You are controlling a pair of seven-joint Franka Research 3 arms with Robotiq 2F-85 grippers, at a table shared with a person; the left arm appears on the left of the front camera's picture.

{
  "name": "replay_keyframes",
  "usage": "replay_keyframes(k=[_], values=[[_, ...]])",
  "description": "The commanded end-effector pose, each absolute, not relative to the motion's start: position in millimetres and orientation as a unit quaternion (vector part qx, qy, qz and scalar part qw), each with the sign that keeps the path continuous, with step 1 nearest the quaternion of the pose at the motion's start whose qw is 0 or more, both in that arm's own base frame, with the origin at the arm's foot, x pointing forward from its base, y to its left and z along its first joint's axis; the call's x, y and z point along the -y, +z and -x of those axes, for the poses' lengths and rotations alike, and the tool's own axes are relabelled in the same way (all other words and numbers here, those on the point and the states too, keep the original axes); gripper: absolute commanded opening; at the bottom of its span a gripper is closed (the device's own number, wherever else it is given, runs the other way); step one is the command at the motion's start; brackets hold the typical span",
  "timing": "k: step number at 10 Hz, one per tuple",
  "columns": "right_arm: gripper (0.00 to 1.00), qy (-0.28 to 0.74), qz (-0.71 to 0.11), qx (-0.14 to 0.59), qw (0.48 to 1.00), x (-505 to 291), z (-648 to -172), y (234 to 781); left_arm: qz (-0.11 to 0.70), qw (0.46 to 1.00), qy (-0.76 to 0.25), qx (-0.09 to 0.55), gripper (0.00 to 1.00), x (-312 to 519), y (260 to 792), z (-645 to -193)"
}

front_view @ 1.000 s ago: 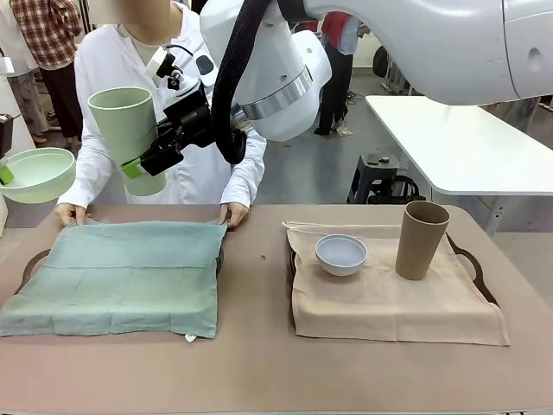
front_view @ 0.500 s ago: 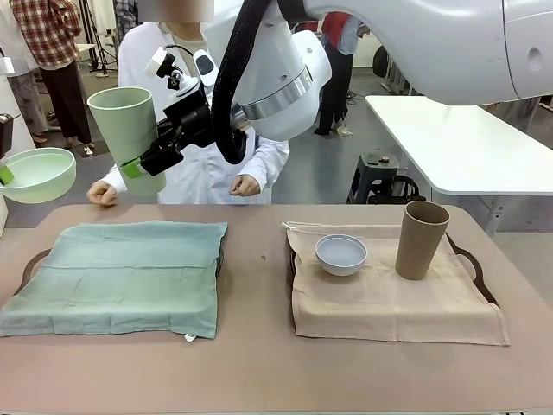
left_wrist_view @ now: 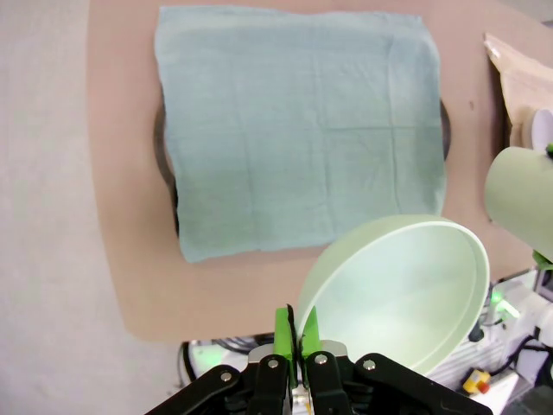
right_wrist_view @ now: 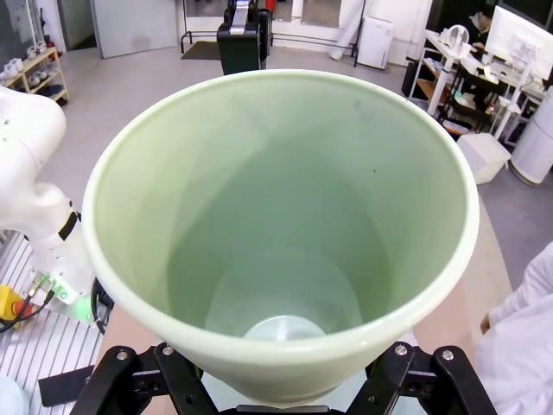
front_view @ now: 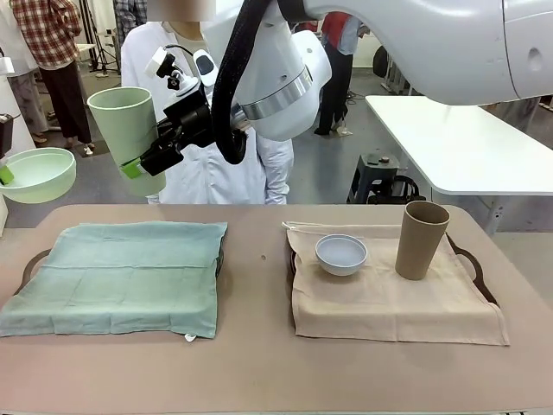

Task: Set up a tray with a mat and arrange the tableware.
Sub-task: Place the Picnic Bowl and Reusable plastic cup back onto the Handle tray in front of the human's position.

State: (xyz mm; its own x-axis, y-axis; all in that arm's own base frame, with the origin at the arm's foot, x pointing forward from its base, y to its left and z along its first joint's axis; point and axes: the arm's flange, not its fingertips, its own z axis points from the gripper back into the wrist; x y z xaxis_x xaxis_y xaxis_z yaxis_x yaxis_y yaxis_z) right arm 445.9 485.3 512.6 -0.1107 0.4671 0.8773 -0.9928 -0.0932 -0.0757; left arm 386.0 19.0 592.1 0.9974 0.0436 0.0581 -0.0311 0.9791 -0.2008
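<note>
High above the table's left side, my right gripper (front_view: 138,164) is shut on the wall of a pale green tumbler (front_view: 128,137), which tilts in the air; its open mouth (right_wrist_view: 276,233) faces the right wrist camera. At the far left my left gripper (front_view: 5,174) is shut on the rim of a pale mint bowl (front_view: 36,175), well above the table. The left wrist view shows the pads (left_wrist_view: 286,331) pinching the bowl (left_wrist_view: 406,294). Below lies a green mat (front_view: 125,275) spread over the left tray (front_view: 33,259). On the right tray (front_view: 471,264) a tan mat (front_view: 389,303) carries a greyish white bowl (front_view: 340,253) and a tan tumbler (front_view: 421,239).
A person in a white coat (front_view: 207,164) stands behind the far table edge, hands off the table. The brown tabletop (front_view: 259,363) is bare between the two trays and along the front. A white table (front_view: 467,147) stands at the back right.
The person has let go of the green mat's far edge, pulled both hands back and straightened up. Both arms hold still with the tumbler and the bowl.
</note>
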Motion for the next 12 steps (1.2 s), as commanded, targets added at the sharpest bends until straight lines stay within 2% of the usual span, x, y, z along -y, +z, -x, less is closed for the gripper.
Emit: replay_keyframes(k=[1,6,9,12], values=[[0.81,0.648,-0.361,0.376,0.554,-482.4,-454.9,492.2,0.109,0.994,0.015,0.026,0.04,-26.1,575.9,-395.6],[0.81,0.648,-0.377,0.382,0.540,-479.2,-484.3,388.9,0.085,0.996,0.012,0.015,0.04,-49.0,491.0,-424.6],[0.81,0.651,-0.395,0.376,0.528,-486.8,-490.9,356.0,0.046,0.998,0.030,0.016,0.04,-52.3,447.1,-445.9],[0.81,0.647,-0.406,0.365,0.533,-485.1,-497.4,329.9,0.040,0.998,0.036,0.017,0.04,-48.2,412.3,-453.0]])
